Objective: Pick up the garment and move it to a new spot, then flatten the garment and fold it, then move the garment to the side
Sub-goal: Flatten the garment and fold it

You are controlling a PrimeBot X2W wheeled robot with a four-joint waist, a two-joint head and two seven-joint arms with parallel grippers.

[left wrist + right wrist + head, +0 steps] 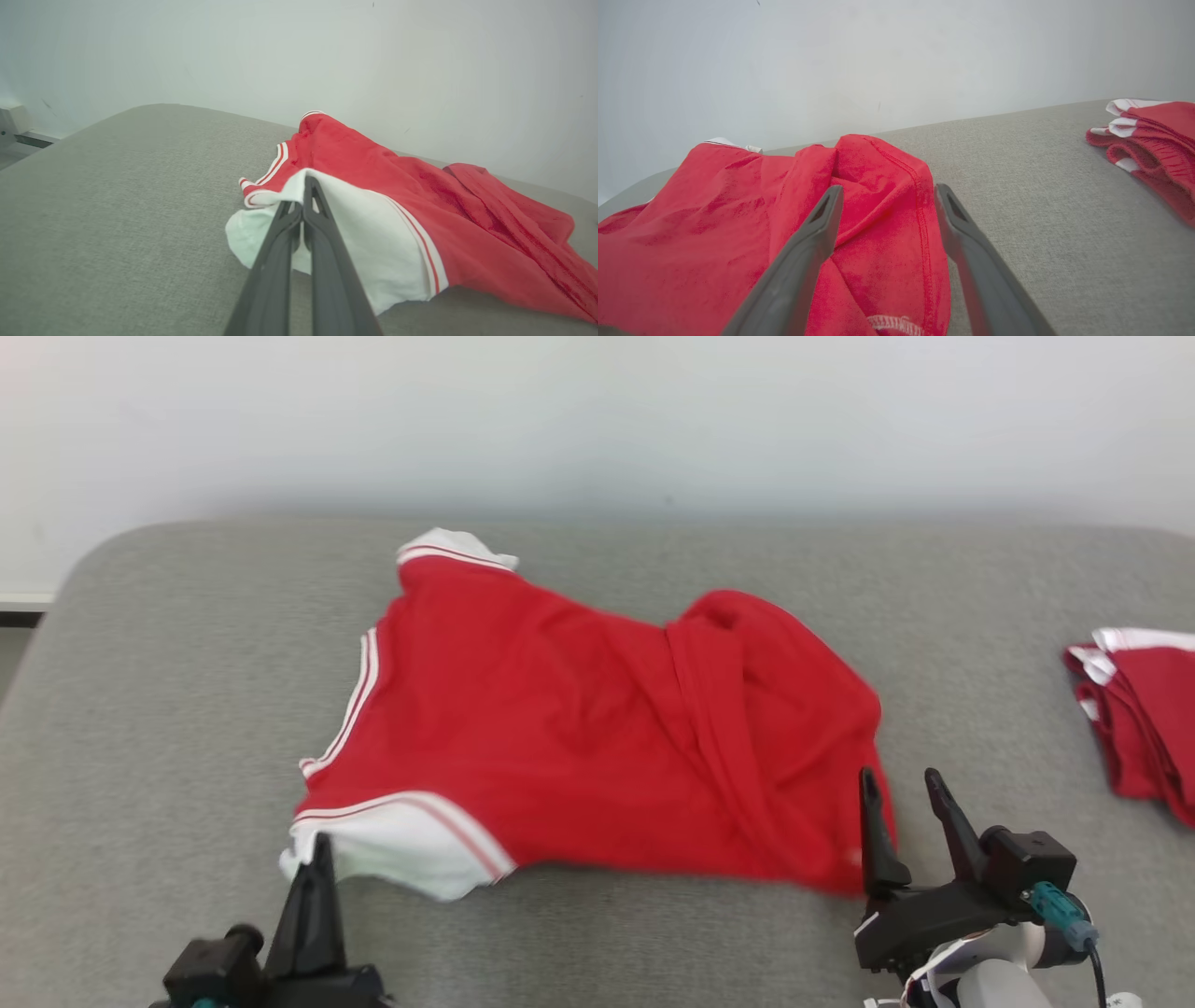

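You're pinching your left pincer shut on the near-left white sleeve of the crumpled red-and-white cotton shirt, lying mid grey fabric desk; right pincer is gaping wide at near-right hem, w/ nothing gripped.

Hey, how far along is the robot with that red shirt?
Nothing finished: the garment lies rumpled on the table. In hand: the left gripper has jaws shut on its white sleeve; the right gripper is at the hem, jaws open. Left: lifting, moving, flattening, folding, setting aside.
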